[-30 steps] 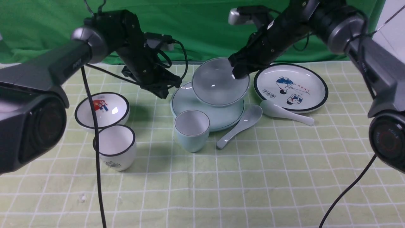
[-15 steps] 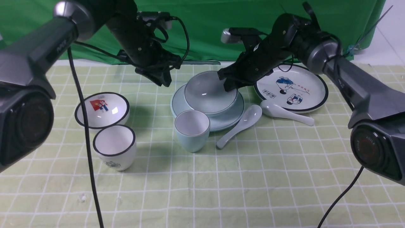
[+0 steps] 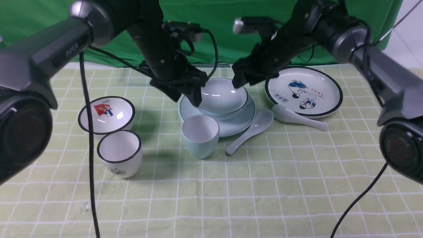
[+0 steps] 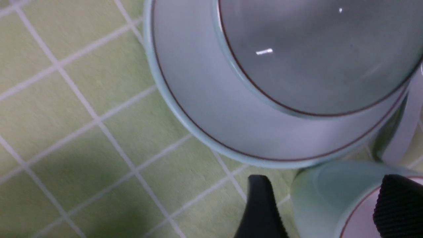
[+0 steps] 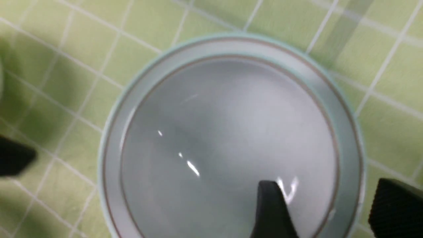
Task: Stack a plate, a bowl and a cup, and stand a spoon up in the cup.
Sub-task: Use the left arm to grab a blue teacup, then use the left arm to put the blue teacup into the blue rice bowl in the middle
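Checkered cloth (image 3: 211, 198) bears two cups, two bowls, two plates, two spoons.Checkered cloth (image 3: 211, 198) bears two plates, two bowls, two cups, two spoons.

1 round plate (image 3: 238, 127), pale blue-green, thin dark rim, flat on the cloth | 1 shiny bowl (image 3: 223, 96), same colors, right way up on the plate | 1 small cup (image 3: 200, 137), pale blue-green, empty, standing up by the plate | 1 spoon (image 3: 250, 131), pale, lying near the plate, scoop up

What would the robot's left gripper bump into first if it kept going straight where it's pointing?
Probably the small pale blue-green handleless cup: the open left gripper points down toward it, and one finger overlaps its rim in the wrist view. How far below it sits is hard to tell.
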Robot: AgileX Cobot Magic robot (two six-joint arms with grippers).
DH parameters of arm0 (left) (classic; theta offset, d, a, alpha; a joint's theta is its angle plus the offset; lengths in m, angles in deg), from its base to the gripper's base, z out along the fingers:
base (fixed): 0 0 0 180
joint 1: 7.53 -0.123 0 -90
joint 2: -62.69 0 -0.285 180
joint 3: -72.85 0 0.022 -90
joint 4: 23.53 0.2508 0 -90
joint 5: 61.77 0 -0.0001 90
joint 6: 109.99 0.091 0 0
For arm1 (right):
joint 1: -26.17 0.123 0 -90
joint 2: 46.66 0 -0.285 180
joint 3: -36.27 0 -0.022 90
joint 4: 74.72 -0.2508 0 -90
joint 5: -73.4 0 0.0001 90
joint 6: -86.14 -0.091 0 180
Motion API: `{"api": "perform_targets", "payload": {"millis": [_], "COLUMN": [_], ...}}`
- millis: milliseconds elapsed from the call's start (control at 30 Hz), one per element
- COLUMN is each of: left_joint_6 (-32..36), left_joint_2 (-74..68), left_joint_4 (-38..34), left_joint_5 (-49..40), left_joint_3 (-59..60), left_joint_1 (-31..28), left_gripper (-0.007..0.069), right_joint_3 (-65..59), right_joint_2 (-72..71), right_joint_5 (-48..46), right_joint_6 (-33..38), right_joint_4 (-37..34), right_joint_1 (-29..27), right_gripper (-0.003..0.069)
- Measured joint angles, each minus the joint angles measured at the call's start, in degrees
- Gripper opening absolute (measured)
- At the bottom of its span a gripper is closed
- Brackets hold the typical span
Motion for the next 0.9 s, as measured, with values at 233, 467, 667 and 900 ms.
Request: {"api": "perform_targets", "payload": {"millis": [233,467,667,900], "left_joint_6": [4.19,4.85,3.87,1.18], "left_joint_2": [0.1,0.87,5.73,4.95], "left_joint_4": [-1.53,-1.5,0.42,0.3], "left_joint_5": [-0.18,-0.09,-0.34,7.01], "left_joint_3": [6.82,7.52,5.82,-2.81], "left_joint_1": [0.67,2.17,3.32,3.32], "left_gripper": [0.029,-0.0003,-0.0009,-0.0009], "right_joint_3": [0.0,0.0,0.0,0.0], "right_joint_2": [-3.77,-4.37,-4.37,-4.37], "right_joint_5": [-0.27,-3.85,-6.23,-8.51], "right_joint_6": [1.03,1.27,1.93,1.87], "right_joint_4": [1.34,2.18,3.41,11.33], "right_joint_1": [-0.51,-0.51,-0.53,-0.89], "right_gripper": [0.0427,0.0427,0.0427,0.0427]}}
